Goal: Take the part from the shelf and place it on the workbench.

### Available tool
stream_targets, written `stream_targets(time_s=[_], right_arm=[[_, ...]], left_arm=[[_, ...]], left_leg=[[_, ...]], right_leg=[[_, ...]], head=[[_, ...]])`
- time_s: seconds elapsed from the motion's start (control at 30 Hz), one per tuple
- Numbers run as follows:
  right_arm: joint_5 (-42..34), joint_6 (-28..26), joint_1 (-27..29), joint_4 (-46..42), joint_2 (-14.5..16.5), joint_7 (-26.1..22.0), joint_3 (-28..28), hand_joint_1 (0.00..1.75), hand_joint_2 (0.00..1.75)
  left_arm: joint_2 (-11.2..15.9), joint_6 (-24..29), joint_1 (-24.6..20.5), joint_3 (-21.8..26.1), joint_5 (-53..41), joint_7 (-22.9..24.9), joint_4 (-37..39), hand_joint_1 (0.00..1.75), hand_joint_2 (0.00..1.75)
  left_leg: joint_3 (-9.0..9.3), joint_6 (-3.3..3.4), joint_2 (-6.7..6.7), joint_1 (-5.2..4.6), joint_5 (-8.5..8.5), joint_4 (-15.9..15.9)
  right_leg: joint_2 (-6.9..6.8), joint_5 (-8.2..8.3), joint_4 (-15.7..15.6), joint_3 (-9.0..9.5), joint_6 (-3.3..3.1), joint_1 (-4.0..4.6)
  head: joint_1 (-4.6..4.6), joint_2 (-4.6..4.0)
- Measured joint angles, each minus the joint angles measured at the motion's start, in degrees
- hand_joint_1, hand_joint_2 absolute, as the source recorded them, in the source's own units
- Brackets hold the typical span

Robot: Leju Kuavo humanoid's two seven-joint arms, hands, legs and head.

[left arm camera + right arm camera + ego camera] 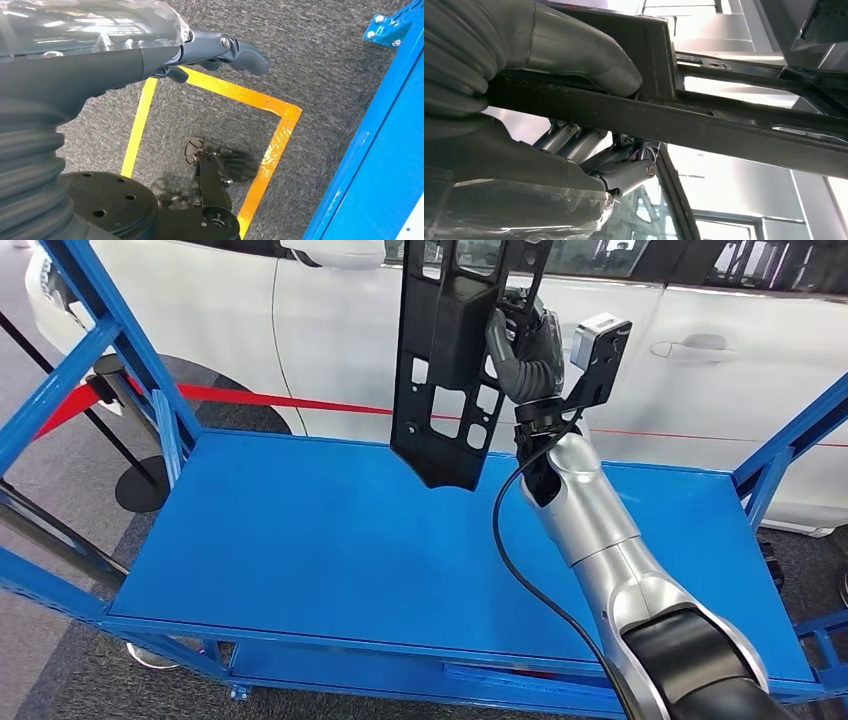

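A long black plastic part [440, 370] with several cut-outs hangs upright above the far middle of the blue workbench [330, 540], its lower tip a little above the surface. My right hand [525, 345] grips it on its right side, near the upper half. In the right wrist view the thumb and fingers of the right hand [574, 50] wrap a bar of the part [724, 125]. My left hand [210, 50] hangs beside the bench over the floor, holding nothing, with its fingers apart.
A white car [700, 390] stands close behind the bench. Slanted blue frame posts rise at the left [110, 330] and right [790, 445]. A red barrier belt [250, 397] and a stanchion base [140, 485] are at far left. Yellow floor tape [280, 135] marks the carpet.
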Motion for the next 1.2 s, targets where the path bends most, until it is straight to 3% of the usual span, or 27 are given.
stream_targets(time_s=[0.07, 0.13, 0.2, 0.27, 0.33, 0.4, 0.43, 0.47, 0.53, 0.6, 0.67, 0.73, 0.8, 0.87, 0.9, 0.93, 0.97, 1.03, 1.1, 1.2], right_arm=[[0.02, 0.01, -0.06, -0.50, -0.05, -0.01, -0.19, 1.75, 1.75], [0.04, 0.02, -0.07, -0.75, -0.07, -0.02, -0.31, 1.75, 1.75], [0.08, 0.01, -0.05, -0.87, -0.07, -0.02, -0.37, 1.75, 1.75], [0.18, -0.04, -0.08, -0.95, -0.01, 0.03, -0.42, 1.75, 1.75], [0.33, -0.19, -0.10, -0.95, 0.05, 0.16, -0.54, 1.75, 1.75], [0.50, -0.41, -0.07, -0.91, 0.07, 0.43, -0.72, 1.75, 1.75], [0.60, -0.53, -0.07, -0.90, 0.07, 0.54, -0.80, 1.75, 1.75], [0.71, -0.66, -0.07, -0.89, 0.08, 0.63, -0.88, 1.75, 1.75], [1.08, -0.87, -0.19, -0.90, 0.10, 0.79, -1.07, 1.75, 1.75], [1.43, -1.01, -0.38, -0.91, 0.20, 1.16, -1.26, 1.75, 1.75], [1.70, -1.06, -0.56, -0.90, 0.28, 1.68, -1.37, 1.75, 1.75], [1.98, -1.04, -0.76, -0.89, 0.30, 2.04, -1.53, 1.75, 1.75], [2.10, -1.03, -1.02, -0.84, 0.30, 2.21, -1.74, 1.75, 1.75], [2.15, -1.01, -1.17, -0.67, 0.31, 2.30, -1.83, 1.75, 1.75], [2.19, -0.99, -1.15, -0.55, 0.31, 2.37, -1.84, 1.75, 1.75], [2.25, -0.99, -1.11, -0.45, 0.32, 2.45, -1.84, 1.75, 1.75], [2.33, -0.99, -1.10, -0.38, 0.32, 2.54, -1.84, 1.75, 1.75], [2.57, -0.98, -1.21, -0.39, 0.36, 2.76, -1.88, 1.75, 1.75], [3.00, -0.85, -1.36, -0.43, 0.52, 2.99, -1.99, 1.75, 1.75], [3.55, -0.61, -1.44, -0.42, 0.73, 3.20, -2.21, 1.75, 1.75]], left_arm=[[-0.14, 0.01, -0.08, -0.02, -0.02, 0.03, -0.04, 0.00, 1.75], [-0.24, -0.01, -0.10, -0.03, -0.01, 0.17, -0.07, 0.00, 1.75], [-0.27, -0.07, -0.14, -0.03, 0.01, 0.44, -0.08, 0.00, 1.75], [-0.26, -0.17, -0.25, -0.03, -0.01, 0.73, -0.08, 0.00, 1.75], [-0.24, -0.27, -0.36, -0.03, -0.15, 1.11, -0.08, 0.00, 1.75], [-0.24, -0.32, -0.47, -0.05, -0.34, 1.52, -0.08, 0.00, 1.75], [-0.24, -0.34, -0.55, -0.08, -0.42, 1.70, -0.08, 0.00, 1.75], [-0.23, -0.38, -0.66, -0.14, -0.49, 1.87, -0.08, 0.00, 1.75], [-0.23, -0.48, -1.00, -0.38, -0.80, 2.30, -0.08, 0.00, 1.75], [-0.23, -0.57, -1.34, -0.81, -1.12, 2.70, -0.08, 0.00, 1.75], [-0.23, -0.62, -1.56, -1.14, -1.29, 3.05, -0.09, 0.00, 1.75], [-0.23, -0.63, -1.75, -1.30, -1.46, 3.37, -0.10, 0.00, 1.75], [-0.23, -0.64, -1.96, -1.39, -1.55, 3.54, -0.10, 0.00, 1.75], [-0.24, -0.67, -2.09, -1.43, -1.62, 3.60, -0.10, 0.00, 1.75], [-0.24, -0.69, -2.10, -1.44, -1.69, 3.61, -0.10, 0.00, 1.75], [-0.25, -0.70, -2.11, -1.46, -1.81, 3.61, -0.10, 0.00, 1.75], [-0.26, -0.72, -2.12, -1.49, -1.94, 3.61, -0.10, 0.00, 1.75], [-0.33, -0.73, -2.20, -1.52, -2.14, 3.61, -0.12, 0.00, 1.75], [-0.45, -0.73, -2.39, -1.55, -2.21, 3.62, -0.18, 0.00, 1.75], [-0.62, -0.67, -2.54, -1.68, -2.43, 3.63, -0.22, 0.00, 1.75]], left_leg=[[-0.10, -0.43, -0.08, -0.06, 0.24, 0.00], [-0.18, -1.17, -0.09, 0.05, 0.69, -0.16], [-0.43, -1.96, -0.04, 0.00, 0.76, -0.16], [-1.71, -2.66, 0.23, 0.05, -1.88, 2.87], [-4.28, -3.27, 0.58, 0.47, -6.68, 10.43], [-5.66, -3.82, 0.79, 0.85, -9.09, 16.20], [-4.95, -4.03, 0.87, 1.02, -8.74, 16.16], [-3.00, -4.21, 0.95, 1.21, -7.46, 13.64], [2.06, -4.38, 1.07, 1.39, -5.16, 5.69], [4.54, -3.95, 0.98, 1.23, -4.53, 1.27], [4.31, -3.15, 0.83, 1.06, -4.40, 1.03], [4.05, -2.18, 0.86, 1.16, -4.00, 0.66], [3.63, -1.24, 0.90, 1.22, -3.48, 0.37], [2.99, -0.75, 0.90, 1.02, -3.06, 0.36], [2.71, -0.63, 0.89, 0.90, -2.86, 0.37], [2.45, -0.57, 0.85, 0.76, -2.63, 0.38], [2.26, -0.56, 0.79, 0.61, -2.43, 0.39], [2.01, -0.67, 0.67, 0.33, -2.06, 0.39], [1.80, -1.11, 0.67, 0.23, -1.60, 0.33], [1.44, -2.17, 0.77, 0.40, -0.94, 0.14]], right_leg=[[0.00, 2.93, -5.88, 2.21, -0.64, 0.51], [0.00, 3.50, -6.72, 2.28, -0.88, 0.91], [-0.12, 4.14, -7.28, 2.08, -1.48, 0.64], [-0.40, 4.98, -7.83, 1.82, -2.24, 0.22], [-0.61, 5.45, -7.85, 1.32, -2.58, 0.20], [-0.74, 5.77, -7.68, 0.79, -2.47, 0.19], [-0.79, 5.88, -7.56, 0.57, -2.37, 0.14], [-0.82, 5.92, -7.36, 0.37, -2.24, 0.05], [-0.89, 5.84, -6.78, -0.07, -1.81, -0.03], [-0.90, 5.90, -6.31, -0.54, -1.12, 0.12], [-0.85, 6.25, -6.25, -0.83, -0.41, 0.22], [-0.79, 5.39, -5.41, -1.31, 0.18, 0.01], [-0.65, 1.94, -0.73, -3.29, 0.51, -0.12], [-0.49, -1.88, 6.79, -6.34, 0.64, -0.08], [-0.45, -2.63, 9.32, -7.24, 0.62, -0.07], [-0.43, -2.21, 9.76, -7.12, 0.47, -0.03], [-0.41, -0.93, 8.18, -6.02, 0.20, 0.07], [-0.32, 2.31, 0.28, -1.47, -0.88, 0.51], [-0.31, 3.83, -5.51, 1.59, -1.54, 0.99], [-0.45, 4.68, -7.12, 1.75, -1.76, 1.16]], head=[[0.00, 0.00], [-0.01, 0.00], [-0.01, 0.00], [-0.01, 0.00], [-0.02, 0.00], [-0.02, 0.00], [-0.02, 0.00], [-0.02, 0.00], [-0.02, 0.00], [0.00, 0.00], [0.03, 0.01], [0.03, 0.01], [0.04, 0.00], [0.04, 0.00], [0.04, 0.00], [0.04, 0.00], [0.04, 0.00], [0.04, 0.00], [0.04, 0.01], [0.04, 0.00]])
